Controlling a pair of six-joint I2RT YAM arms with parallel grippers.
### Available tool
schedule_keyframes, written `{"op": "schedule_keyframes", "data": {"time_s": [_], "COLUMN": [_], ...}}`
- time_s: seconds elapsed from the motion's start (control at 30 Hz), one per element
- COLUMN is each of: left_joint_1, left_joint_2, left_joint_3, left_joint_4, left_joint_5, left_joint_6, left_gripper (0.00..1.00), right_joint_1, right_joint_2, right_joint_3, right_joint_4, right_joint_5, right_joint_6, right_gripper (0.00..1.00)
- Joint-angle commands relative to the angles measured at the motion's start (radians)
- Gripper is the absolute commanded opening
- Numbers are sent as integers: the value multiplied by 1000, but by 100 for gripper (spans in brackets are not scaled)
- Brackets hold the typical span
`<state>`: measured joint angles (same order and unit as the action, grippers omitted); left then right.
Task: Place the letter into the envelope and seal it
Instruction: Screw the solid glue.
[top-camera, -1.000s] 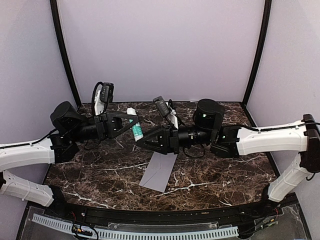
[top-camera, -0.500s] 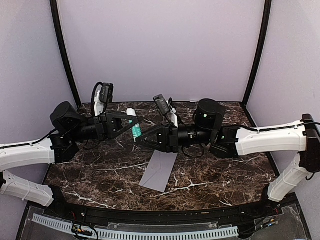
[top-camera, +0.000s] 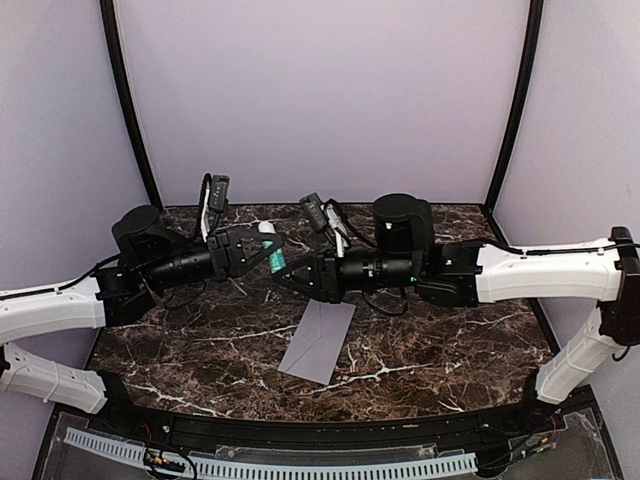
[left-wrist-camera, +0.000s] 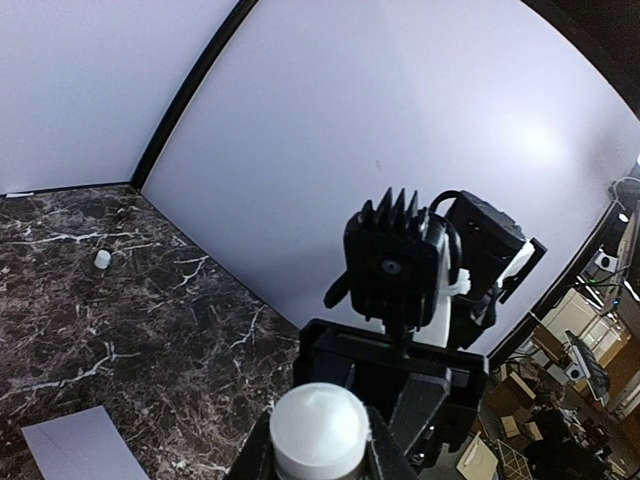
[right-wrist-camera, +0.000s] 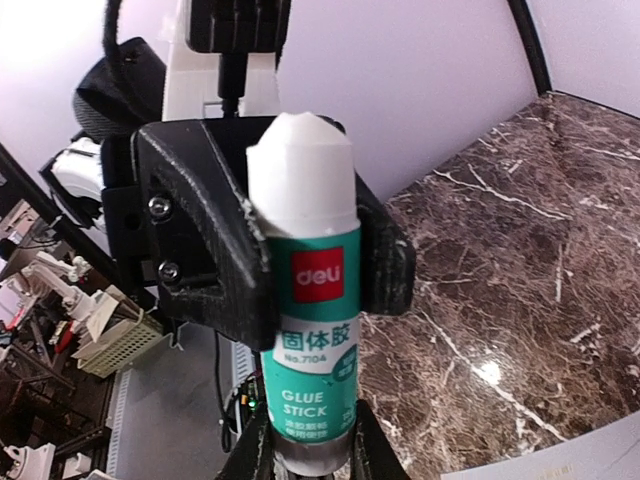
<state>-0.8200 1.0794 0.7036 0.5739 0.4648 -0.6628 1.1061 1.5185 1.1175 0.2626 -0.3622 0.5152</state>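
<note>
Holding the glue stick (right-wrist-camera: 305, 330) are the left pincer (top-camera: 258, 250) and right pincer (top-camera: 290, 275).

glue stick (right-wrist-camera: 305, 300): uncapped, above table | white cap (left-wrist-camera: 102, 258): on marble table (top-camera: 450, 350)

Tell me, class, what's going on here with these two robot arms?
Both arms are on one glue stick, held in the air over the marble table. The left gripper clamps its upper part, and the right gripper grips its lower end. The stick's white tip is bare. The envelope lies flat on the table below them, with neither gripper touching it.
</note>
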Motion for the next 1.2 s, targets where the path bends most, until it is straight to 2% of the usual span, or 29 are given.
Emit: {"op": "schedule_keyframes", "data": {"time_s": [0.0, 0.23, 0.5, 0.93, 1.03, 1.17], "left_joint_1": [-53, -85, -88, -89, -85, -65], "left_joint_2": [23, 87, 122, 175, 173, 133], "left_joint_3": [35, 42, 6, -6, 2, 20], "left_joint_4": [-154, -151, -130, -85, -110, -132], "left_joint_5": [-126, -271, -363, -365, -360, -320], "left_joint_6": [72, -17, -141, -217, -216, -213], "left_gripper": [0, 0, 0, 0, 0, 0], "right_joint_1": [7, 49, 94, 124, 124, 117], "right_joint_2": [14, 127, 245, 317, 233, 67], "right_joint_3": [98, 253, 390, 438, 353, 179], "right_joint_4": [-166, -389, -516, -545, -459, -322], "right_joint_5": [288, 566, 819, 883, 819, 683], "right_joint_6": [-70, -114, -103, -94, -122, -188], "right_gripper": [6, 4, 7, 9, 19, 48]}}
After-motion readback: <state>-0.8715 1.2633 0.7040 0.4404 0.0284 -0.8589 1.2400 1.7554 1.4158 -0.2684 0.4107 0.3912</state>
